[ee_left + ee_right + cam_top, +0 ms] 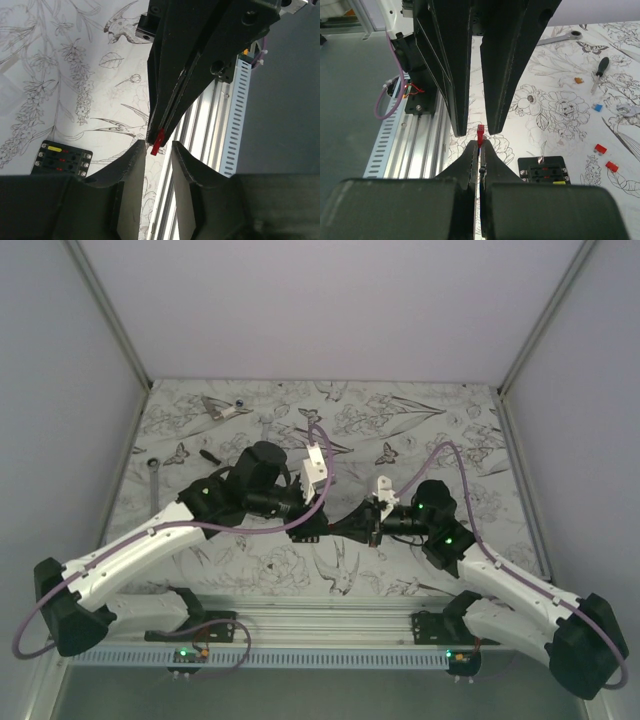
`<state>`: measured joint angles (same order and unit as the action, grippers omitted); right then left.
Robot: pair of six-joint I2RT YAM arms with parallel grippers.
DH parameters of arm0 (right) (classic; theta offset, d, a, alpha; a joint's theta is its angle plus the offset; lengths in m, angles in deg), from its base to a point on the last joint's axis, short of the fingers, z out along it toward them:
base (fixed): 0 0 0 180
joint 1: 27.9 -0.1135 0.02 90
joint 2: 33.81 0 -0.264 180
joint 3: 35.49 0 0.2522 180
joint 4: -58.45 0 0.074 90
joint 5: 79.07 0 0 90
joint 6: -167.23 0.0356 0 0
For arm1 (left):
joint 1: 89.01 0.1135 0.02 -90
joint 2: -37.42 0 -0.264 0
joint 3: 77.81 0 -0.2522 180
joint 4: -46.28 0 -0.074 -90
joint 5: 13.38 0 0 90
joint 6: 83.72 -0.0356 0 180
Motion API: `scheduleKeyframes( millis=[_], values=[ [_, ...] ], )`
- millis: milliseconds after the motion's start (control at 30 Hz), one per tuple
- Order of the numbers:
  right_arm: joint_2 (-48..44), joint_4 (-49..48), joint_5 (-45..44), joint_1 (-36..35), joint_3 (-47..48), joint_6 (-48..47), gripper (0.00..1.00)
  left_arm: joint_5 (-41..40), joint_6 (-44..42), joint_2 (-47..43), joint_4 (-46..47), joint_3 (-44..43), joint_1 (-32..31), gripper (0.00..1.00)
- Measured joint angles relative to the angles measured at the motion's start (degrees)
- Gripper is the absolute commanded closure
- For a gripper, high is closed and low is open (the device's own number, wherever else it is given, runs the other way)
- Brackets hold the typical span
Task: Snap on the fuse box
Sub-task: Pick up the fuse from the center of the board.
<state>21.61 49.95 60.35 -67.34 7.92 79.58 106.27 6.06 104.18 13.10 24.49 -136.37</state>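
Right gripper [480,147] is clamped shut on a red fuse [480,134], held in mid-air. Left gripper [157,146] is set apart either side of the fuse tip, nothing gripped yet. Fuse box [542,170] is seen flat on the table [450,430], lower right of the right-wrist frame, partly filled. Nothing is judged snapped in yet. In the top view the box is hidden by the arms, and free slots can't be made out.

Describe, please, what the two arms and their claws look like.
The left arm and right arm have white links, black joints and bases, green lights and purple cables. The left claw and right claw are black, with two tapered fingers.
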Motion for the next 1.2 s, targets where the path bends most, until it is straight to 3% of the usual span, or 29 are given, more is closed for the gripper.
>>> scheduleKeyframes(
  millis=[533,733,833,933,1033,1200],
  values=[
    [1.3,0.3,3.2,0.0,0.5,-0.2,1.00,4.0,-1.8,1.2,-0.1,-0.5,0.1,0.86],
    [1.3,0.3,4.1,0.0,0.5,0.0,1.00,5.2,-2.5,1.2,-0.2,-0.5,0.1,1.00],
    [1.5,0.3,4.1,0.0,0.5,0.1,1.00,5.4,-2.9,1.2,-0.3,-0.5,0.1,1.00],
    [1.6,0.3,4.0,0.0,0.5,0.4,0.88,5.2,-3.1,1.2,-0.4,-0.5,0.1,1.00],
    [1.6,0.3,3.0,0.0,0.5,0.8,0.67,4.1,-2.7,0.8,-0.2,-0.2,0.1,1.00],
    [0.8,2.0,-3.0,0.0,0.4,1.7,0.46,-1.4,0.5,0.1,-0.5,0.5,0.1,1.00]
  ],
)
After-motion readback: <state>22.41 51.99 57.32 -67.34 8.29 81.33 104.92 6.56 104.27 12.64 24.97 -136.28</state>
